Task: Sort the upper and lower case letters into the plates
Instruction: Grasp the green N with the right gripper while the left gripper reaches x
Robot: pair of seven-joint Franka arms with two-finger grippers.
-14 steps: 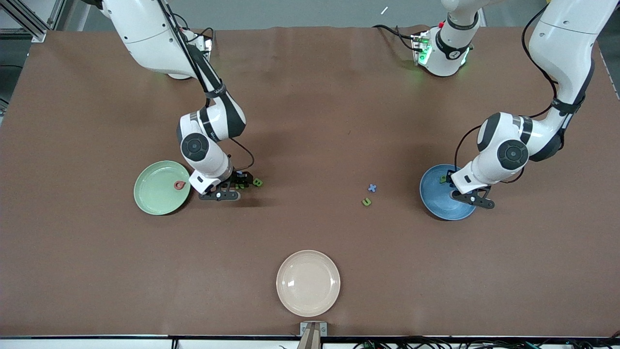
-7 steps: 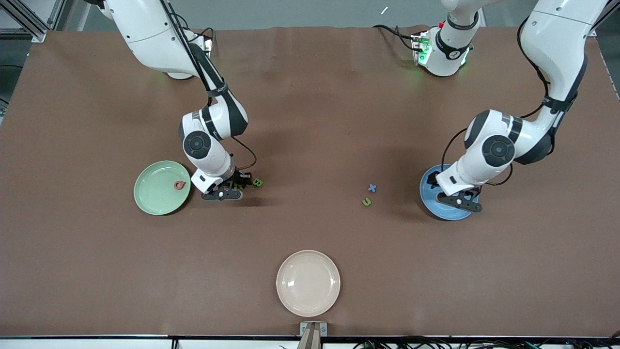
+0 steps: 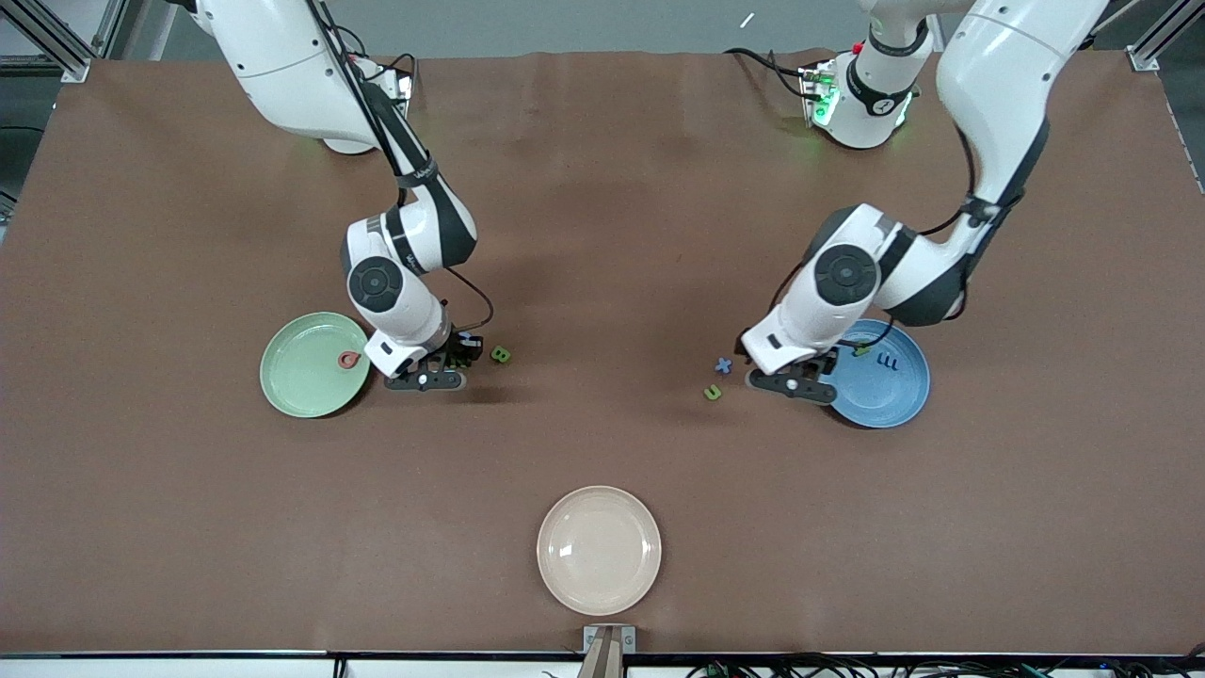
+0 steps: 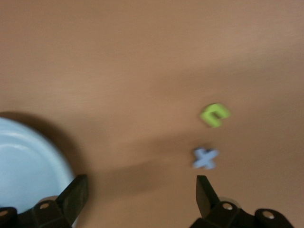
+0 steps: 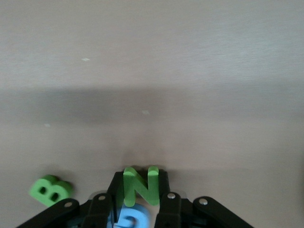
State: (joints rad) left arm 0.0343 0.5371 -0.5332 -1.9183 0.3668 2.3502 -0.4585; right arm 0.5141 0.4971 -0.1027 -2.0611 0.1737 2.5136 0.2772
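My right gripper is low at the table beside the mint green plate, shut on an upright green N. A light blue letter shows close under that hand, and a green B lies just beside it. A red letter rests in the green plate. My left gripper hangs open and empty over bare table next to the blue plate, which holds a green letter and a dark blue one. A blue x and a green u lie just past its fingers.
A cream-beige plate sits empty near the front camera's edge of the table. The brown tabletop stretches wide between the two arms. Cables and a lit box lie by the left arm's base.
My left gripper has swung off the blue plate toward the x and u and opened fully; a dark blue letter now shows in that plate. My right gripper has shut on the N.
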